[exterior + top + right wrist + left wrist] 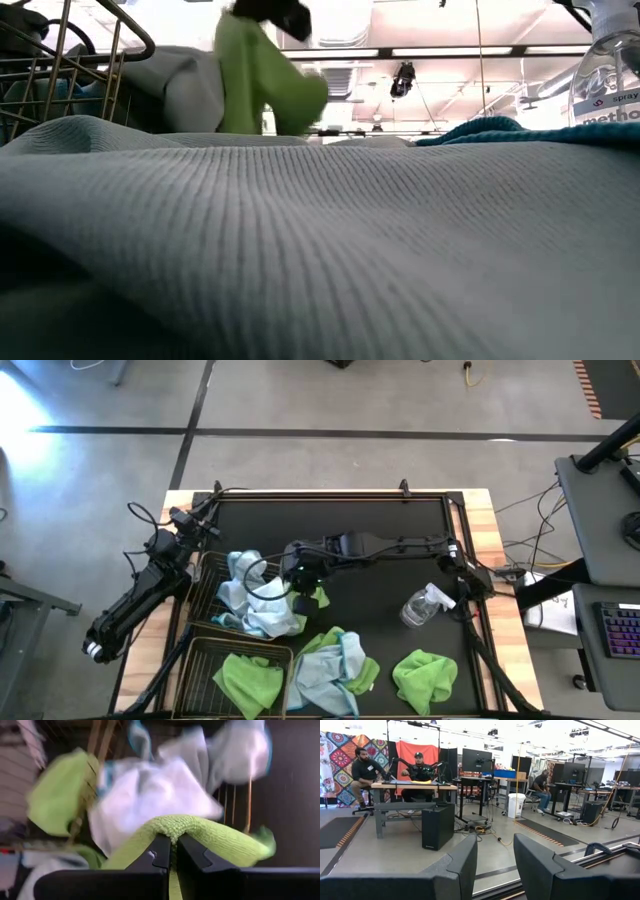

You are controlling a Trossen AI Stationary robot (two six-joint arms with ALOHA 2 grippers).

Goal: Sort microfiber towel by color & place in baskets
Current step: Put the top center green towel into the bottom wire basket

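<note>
Left gripper (pixel 495 870): fingers spread with nothing between them, parked off the table's left edge and aimed out at the room, where people sit at desks; this arm waits.
Blue-towel basket (pixel 203 592): far one of the two wire baskets at the left of the table, with pale blue cloths (pixel 250 600) heaped in it and spilling over its right rim.
Green-towel basket (pixel 200 660): near one, directly nearer the front edge than the blue one, already holding a lime cloth (pixel 245 680).
Right gripper (pixel 300 578): pressed together on a fold of a lime green towel (pixel 210 832), which hangs from it, lifted, over the right rim of the blue-towel basket.
Key relation: the green-towel basket lies toward the front edge and slightly left of the held towel, so the carry probably runs frontward across the blue heap.
Nearer arm: right, by far.
Loose pile (pixel 335 665): mixed blue and green cloths on the mat beside the near basket, not yet sorted.
Lone green towel (pixel 425 678): further right, near the front edge.
Spray bottle (pixel 425 605): standing on the mat at the right, clear of the carry.
</note>
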